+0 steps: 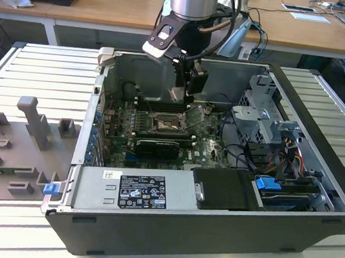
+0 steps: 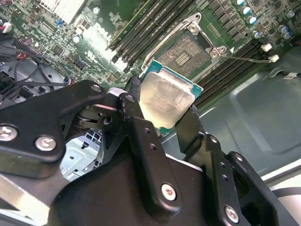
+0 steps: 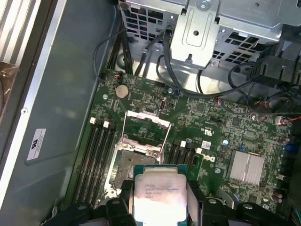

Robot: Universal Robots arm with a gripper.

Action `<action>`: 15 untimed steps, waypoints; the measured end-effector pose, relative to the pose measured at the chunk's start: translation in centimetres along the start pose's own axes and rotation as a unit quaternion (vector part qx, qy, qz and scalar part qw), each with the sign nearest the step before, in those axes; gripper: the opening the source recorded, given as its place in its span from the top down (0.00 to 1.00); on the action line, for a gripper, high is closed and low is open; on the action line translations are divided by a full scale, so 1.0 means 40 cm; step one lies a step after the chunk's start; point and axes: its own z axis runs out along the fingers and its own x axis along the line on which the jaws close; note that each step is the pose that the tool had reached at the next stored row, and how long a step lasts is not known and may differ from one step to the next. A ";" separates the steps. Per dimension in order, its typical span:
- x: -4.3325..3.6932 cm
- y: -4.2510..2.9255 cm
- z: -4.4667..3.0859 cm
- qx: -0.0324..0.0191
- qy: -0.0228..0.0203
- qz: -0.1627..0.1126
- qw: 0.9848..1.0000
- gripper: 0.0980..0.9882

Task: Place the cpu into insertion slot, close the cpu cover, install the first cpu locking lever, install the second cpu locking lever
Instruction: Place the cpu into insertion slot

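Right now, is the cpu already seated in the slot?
No, in the second wrist view the gripper holds the cpu by its edges, clear of the bare slot.

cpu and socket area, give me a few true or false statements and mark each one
1. The gripper is shut on the cpu. True.
2. The cpu sits in the insertion slot. False: it is held off the board, and the slot is bare.
3. The cpu cover is closed over the slot. False: it is swung open, with green board showing through its window.
4. In the exterior view the computer case lies on its side with its inside exposed. True.
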 end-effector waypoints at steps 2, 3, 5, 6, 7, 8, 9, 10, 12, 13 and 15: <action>0.000 -0.001 0.006 0.000 0.000 0.000 1.000 0.50; 0.000 -0.001 0.007 0.000 0.000 0.001 1.000 0.50; 0.000 -0.001 0.010 0.000 0.000 0.001 1.000 0.50; 0.000 -0.001 0.011 0.000 0.000 0.001 1.000 0.50; 0.000 -0.001 0.012 0.000 0.000 0.001 1.000 0.50; 0.000 -0.001 0.013 0.001 0.000 0.002 1.000 0.50; 0.000 -0.001 0.014 0.001 0.000 0.003 1.000 0.50; 0.000 -0.001 0.015 0.001 0.000 0.008 1.000 0.50; 0.000 -0.001 0.016 0.001 -0.001 0.017 1.000 0.50; 0.000 -0.001 0.017 0.001 -0.002 0.024 1.000 0.50; 0.000 -0.001 0.017 0.000 -0.003 0.036 0.999 0.50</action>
